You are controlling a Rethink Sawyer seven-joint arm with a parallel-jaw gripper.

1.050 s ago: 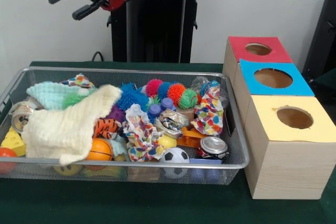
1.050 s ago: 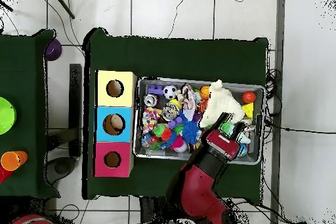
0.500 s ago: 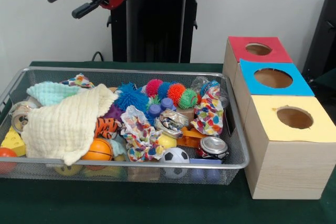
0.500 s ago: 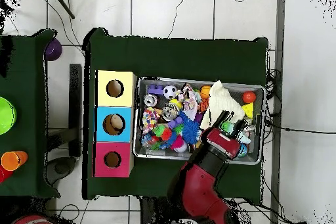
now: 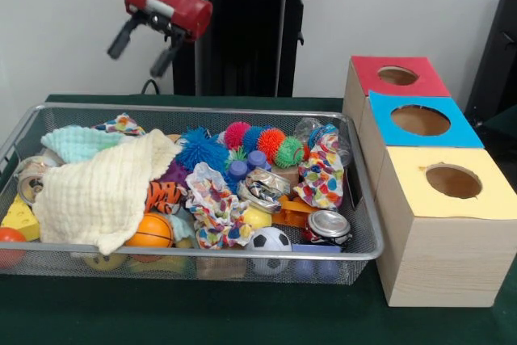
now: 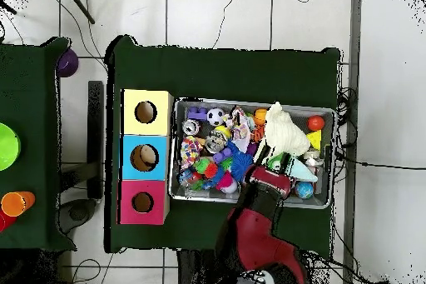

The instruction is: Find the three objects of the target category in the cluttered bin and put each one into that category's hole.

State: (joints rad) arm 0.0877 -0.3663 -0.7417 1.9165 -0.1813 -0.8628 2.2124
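- You'll find much of the bin contents buried: the cream cloth covers the toys beside the orange ball (only parts peek out).
- Target category can't be told; spiky balls sit behind the crushed can.
- The gripper hangs above the bin, fingers spread apart, holding nothing.
- Three boxes stand beside the bin on your green desk: red, blue, yellow holes.

A red wrist housing with a black collar carries two dark fingers.
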